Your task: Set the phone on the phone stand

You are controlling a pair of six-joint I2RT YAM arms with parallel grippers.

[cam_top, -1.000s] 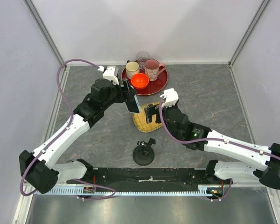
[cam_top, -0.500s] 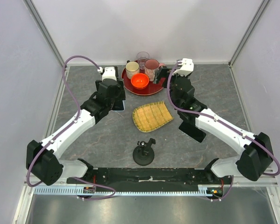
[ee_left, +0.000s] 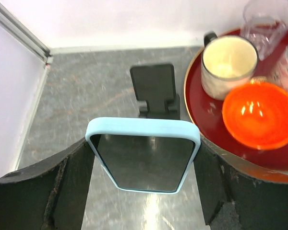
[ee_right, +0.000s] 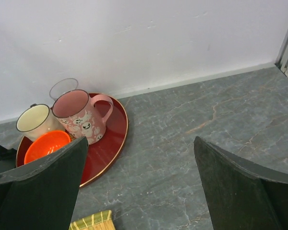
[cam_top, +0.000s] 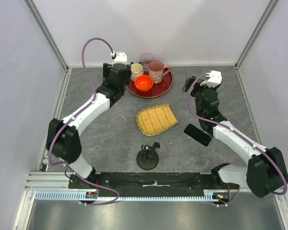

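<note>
My left gripper [ee_left: 143,160] is shut on a phone [ee_left: 146,155] in a light blue case, upright, screen towards the wrist camera, its lower end hanging down below the fingers. Just beyond it a small black phone stand [ee_left: 156,88] stands on the grey table, left of the red tray [ee_left: 206,112]. In the top view the left gripper [cam_top: 116,73] is at the back beside the tray, and it hides both phone and stand. My right gripper [cam_top: 188,85] is open at the back right, with nothing between its fingers [ee_right: 48,182].
The red tray [cam_top: 165,85] carries a cream cup [cam_top: 136,71], a pink mug [cam_top: 156,71], a glass [cam_top: 146,60] and an orange bowl [cam_top: 144,82]. A bamboo mat [cam_top: 156,119] lies mid-table. A black phone [cam_top: 198,134] lies right of it. A round-based black holder [cam_top: 148,158] stands near the front.
The left arm swung from above the bamboo mat to the back left beside the tray, carrying the phone. The right arm left the mat and moved to the back right.
</note>
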